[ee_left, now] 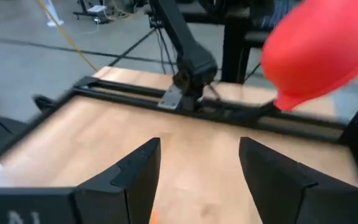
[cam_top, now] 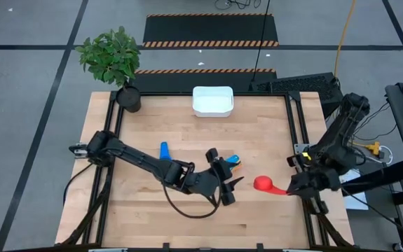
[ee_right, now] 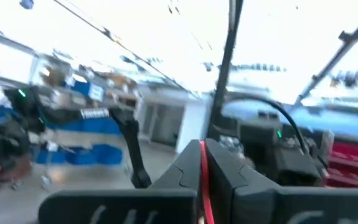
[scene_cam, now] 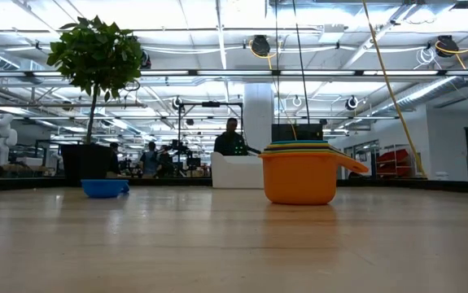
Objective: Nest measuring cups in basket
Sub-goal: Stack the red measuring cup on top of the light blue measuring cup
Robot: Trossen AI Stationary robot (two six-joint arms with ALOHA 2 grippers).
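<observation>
Orange cup stack (scene_cam: 301,173) is sitting closest to the low camera, right of center in that frame, with several coloured rims showing nested inside it. In the overhead shot that same stack is peeking out at center frame, just beside the left pincer (cam_top: 229,183), whose fingers (ee_left: 135,174) are standing apart with nothing between them.

Over at the right of the overhead frame, the right pincer (cam_top: 291,187) is clamping together on the handle of the red cup (cam_top: 263,183), and I can see a thin red edge pinched between its fingers in its own wrist view. That cup is also showing up big in the upper right of the left wrist view.

One blue cup (cam_top: 165,150) is lying alone on the surface (cam_top: 257,133), left of center, well apart from the stack.

White basket (cam_top: 212,100) is sitting at upper center, looking like it's got nothing in it yet.

So I'd guess we're partway: most cups nested, but red and blue are waiting to join, and the whole stack is needing to go in the basket.
</observation>
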